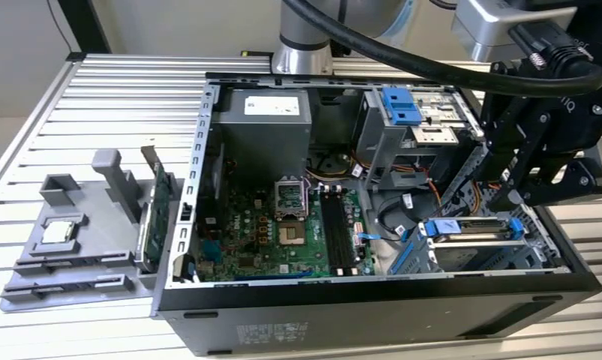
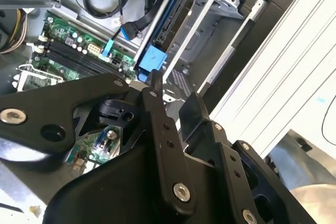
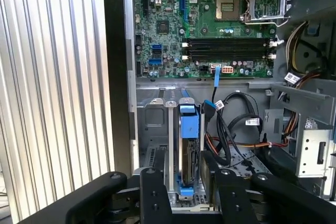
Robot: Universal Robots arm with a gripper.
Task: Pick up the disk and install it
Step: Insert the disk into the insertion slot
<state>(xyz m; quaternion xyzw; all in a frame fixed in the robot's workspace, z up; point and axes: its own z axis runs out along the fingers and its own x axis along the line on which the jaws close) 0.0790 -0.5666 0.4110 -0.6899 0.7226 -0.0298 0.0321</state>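
Disk (image 3: 188, 145) edge-on in bay (image 3: 156, 113), long axis running straight away from jaws. Jaws spread, empty, flanking disk's near end, clear of it.

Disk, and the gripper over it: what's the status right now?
Gripper open, holding nothing, poised above the bay. Disk on edge in its bay slot, blue rails on. Cables alongside, clear of the gripper.

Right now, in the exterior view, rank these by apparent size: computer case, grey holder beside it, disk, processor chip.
1. computer case, by far the largest
2. grey holder
3. disk
4. processor chip, clearly the smallest
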